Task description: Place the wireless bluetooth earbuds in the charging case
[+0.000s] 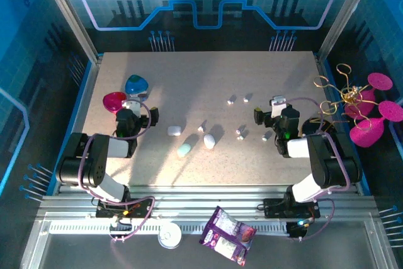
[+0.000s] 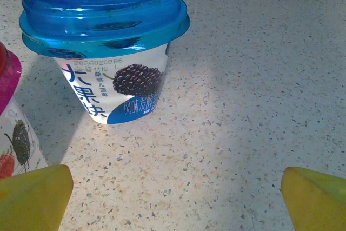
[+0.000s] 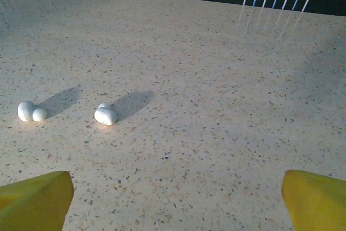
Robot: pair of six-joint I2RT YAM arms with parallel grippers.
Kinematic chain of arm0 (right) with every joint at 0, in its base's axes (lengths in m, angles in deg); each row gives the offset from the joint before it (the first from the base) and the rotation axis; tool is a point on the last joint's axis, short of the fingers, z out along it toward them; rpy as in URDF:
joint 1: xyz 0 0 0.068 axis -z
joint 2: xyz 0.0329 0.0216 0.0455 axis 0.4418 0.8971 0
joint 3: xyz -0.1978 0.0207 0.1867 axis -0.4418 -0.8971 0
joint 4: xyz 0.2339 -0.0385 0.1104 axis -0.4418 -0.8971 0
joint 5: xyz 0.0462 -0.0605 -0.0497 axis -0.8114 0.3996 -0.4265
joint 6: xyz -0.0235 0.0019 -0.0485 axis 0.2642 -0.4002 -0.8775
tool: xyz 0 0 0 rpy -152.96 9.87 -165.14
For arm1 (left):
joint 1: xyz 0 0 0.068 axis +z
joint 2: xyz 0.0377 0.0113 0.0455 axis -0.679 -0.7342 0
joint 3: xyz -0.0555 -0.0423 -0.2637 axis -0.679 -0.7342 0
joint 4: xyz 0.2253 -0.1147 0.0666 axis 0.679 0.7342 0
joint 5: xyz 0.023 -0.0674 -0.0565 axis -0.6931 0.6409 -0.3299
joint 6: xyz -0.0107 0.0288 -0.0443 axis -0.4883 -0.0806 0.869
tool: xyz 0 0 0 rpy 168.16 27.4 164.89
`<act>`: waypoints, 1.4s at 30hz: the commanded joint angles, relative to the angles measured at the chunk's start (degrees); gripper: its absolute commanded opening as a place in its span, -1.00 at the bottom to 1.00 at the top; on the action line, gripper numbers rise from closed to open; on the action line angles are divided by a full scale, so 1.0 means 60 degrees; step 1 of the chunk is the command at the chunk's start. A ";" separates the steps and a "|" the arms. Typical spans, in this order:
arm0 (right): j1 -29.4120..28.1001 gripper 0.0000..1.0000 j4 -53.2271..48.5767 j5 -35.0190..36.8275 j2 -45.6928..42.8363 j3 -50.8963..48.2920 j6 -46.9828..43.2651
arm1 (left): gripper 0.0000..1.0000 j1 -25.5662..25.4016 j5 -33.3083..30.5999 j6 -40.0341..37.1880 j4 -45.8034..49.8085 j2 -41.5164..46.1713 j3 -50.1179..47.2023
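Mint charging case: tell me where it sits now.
In the top external view, the mint charging case lies left of centre on the table, the oval white case beside it on the right and the square white case behind it.

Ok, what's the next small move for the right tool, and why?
Probably ease the right tool forward and left, over the nearer tiny white plastic earbud: it lies loose on the speckled table, ahead-left of the open, empty tool.

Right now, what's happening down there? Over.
Left pincer open, empty. Right pincer open, empty. Earbuds scattered on table, apart from cases. Blue-lidded cup before left pincer.
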 commanded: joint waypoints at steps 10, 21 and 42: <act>0.0060 1.00 0.0043 -0.0002 -0.0030 0.0167 -0.0042 | 0.99 0.0005 0.0147 -0.0043 -0.0276 0.0026 0.0151; 0.0047 0.99 0.0087 0.0022 -0.0034 0.0139 -0.0046 | 0.99 0.0006 0.0136 -0.0047 -0.0299 0.0025 0.0137; -0.2909 0.99 -0.7012 0.1288 -0.4426 0.1964 0.0836 | 0.99 -0.2614 -0.0052 0.0128 0.8349 0.6520 0.2009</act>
